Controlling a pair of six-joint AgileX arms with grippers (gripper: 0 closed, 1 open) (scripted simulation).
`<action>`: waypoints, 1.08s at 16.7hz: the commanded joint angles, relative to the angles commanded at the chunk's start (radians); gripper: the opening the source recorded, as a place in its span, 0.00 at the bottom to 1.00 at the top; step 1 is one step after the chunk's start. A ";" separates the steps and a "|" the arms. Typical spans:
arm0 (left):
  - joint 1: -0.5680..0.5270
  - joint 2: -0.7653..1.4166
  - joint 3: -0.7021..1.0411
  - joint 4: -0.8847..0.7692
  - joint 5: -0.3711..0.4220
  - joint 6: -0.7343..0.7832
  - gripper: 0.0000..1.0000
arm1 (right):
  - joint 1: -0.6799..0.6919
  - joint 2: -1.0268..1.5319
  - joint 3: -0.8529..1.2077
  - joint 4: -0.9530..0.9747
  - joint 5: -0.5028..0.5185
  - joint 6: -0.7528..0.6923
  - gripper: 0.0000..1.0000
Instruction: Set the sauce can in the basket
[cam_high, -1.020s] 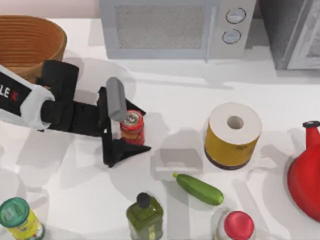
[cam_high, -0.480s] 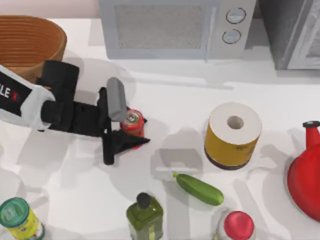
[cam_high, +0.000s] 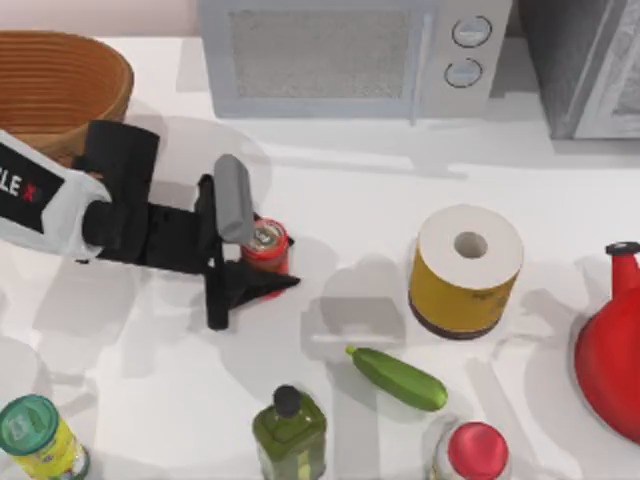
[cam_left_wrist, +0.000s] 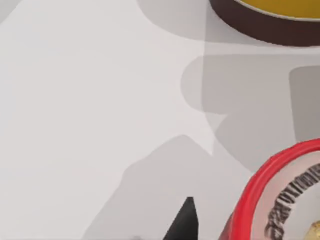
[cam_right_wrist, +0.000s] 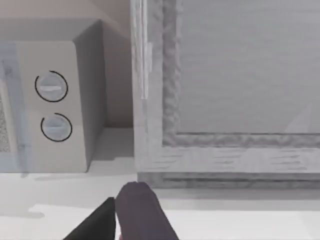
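Waiting at the top view's upper left corner, the basket (cam_high: 50, 90) is well apart from the left gripper (cam_high: 252, 262), whose 2 fingers look clamped on the upright sauce can (cam_high: 266, 243), long axis vertical, silver top up; next: lift, carry over.

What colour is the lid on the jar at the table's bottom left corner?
Green, on a yellow jar, clearest in the top view.
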 joint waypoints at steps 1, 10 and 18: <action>0.000 0.000 0.000 0.000 0.000 0.000 0.00 | 0.000 0.000 0.000 0.000 0.000 0.000 1.00; 0.034 -0.202 0.047 -0.056 -0.166 -0.237 0.00 | 0.000 0.000 0.000 0.000 0.000 0.000 1.00; 0.252 -0.538 0.215 -0.256 -0.741 -0.734 0.00 | 0.000 0.000 0.000 0.000 0.000 0.000 1.00</action>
